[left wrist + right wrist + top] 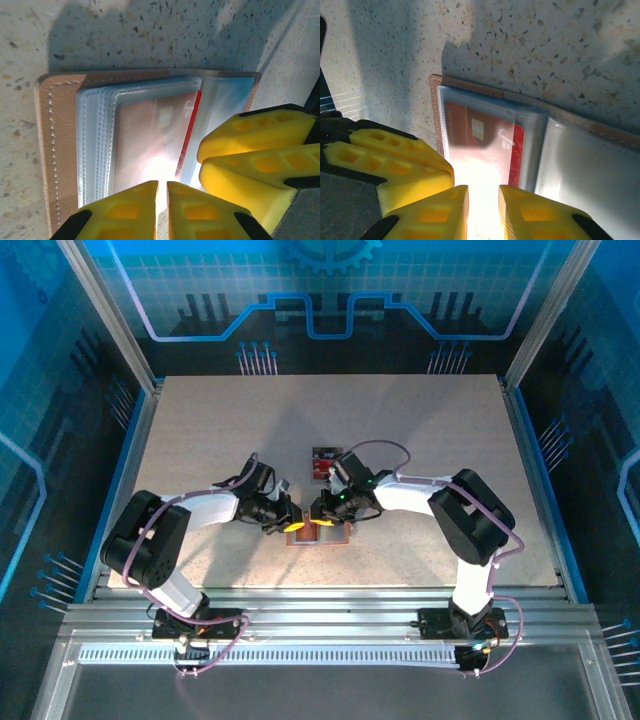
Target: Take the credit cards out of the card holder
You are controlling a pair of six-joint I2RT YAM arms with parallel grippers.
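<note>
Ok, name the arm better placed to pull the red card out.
Left, probably. The left claw has its tips nearly together at the middle of the facing edge of the red card; the right claw stands wider, beside it, seemingly steadying the wallet.

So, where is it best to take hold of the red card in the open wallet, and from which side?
Probably the bare strip of the red card, which seems to poke out of the clear sleeve toward the fold of the wallet. Come from the fold side, pinching its flat faces; the rest lies under plastic.

Red card (pixel 470 127) glare-washed (lower end); card holder (pixel 615 134) cropped.
</note>
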